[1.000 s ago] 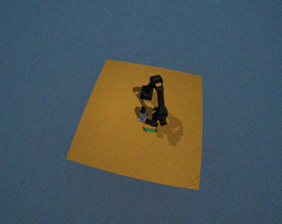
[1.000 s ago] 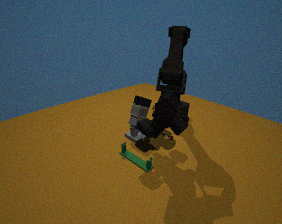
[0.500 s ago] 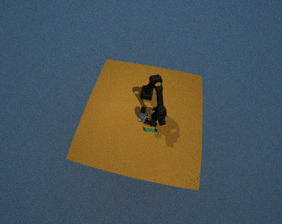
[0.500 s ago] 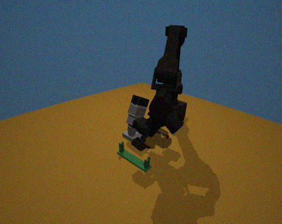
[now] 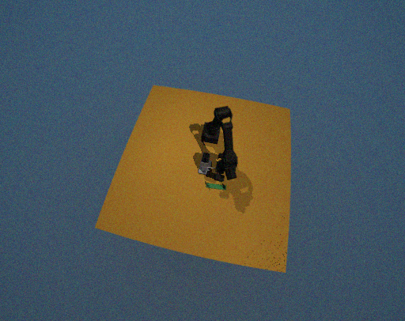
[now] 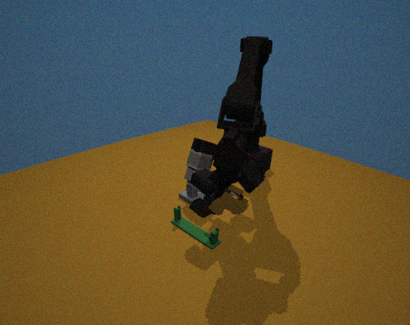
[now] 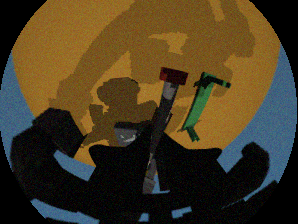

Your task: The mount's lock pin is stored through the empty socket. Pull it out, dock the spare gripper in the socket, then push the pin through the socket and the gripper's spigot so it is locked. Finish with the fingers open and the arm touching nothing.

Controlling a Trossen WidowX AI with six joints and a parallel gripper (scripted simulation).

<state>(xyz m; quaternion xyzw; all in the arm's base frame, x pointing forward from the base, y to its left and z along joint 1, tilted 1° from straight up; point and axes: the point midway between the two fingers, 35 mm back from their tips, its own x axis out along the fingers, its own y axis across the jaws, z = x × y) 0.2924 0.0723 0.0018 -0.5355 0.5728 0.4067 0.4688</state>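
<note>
An orange mat (image 5: 163, 198) (image 6: 89, 240) (image 7: 50, 45) carries a green bracket (image 5: 215, 186) (image 6: 194, 232) (image 7: 200, 106) and the gray mount's base (image 5: 201, 171) (image 6: 183, 195).
</note>
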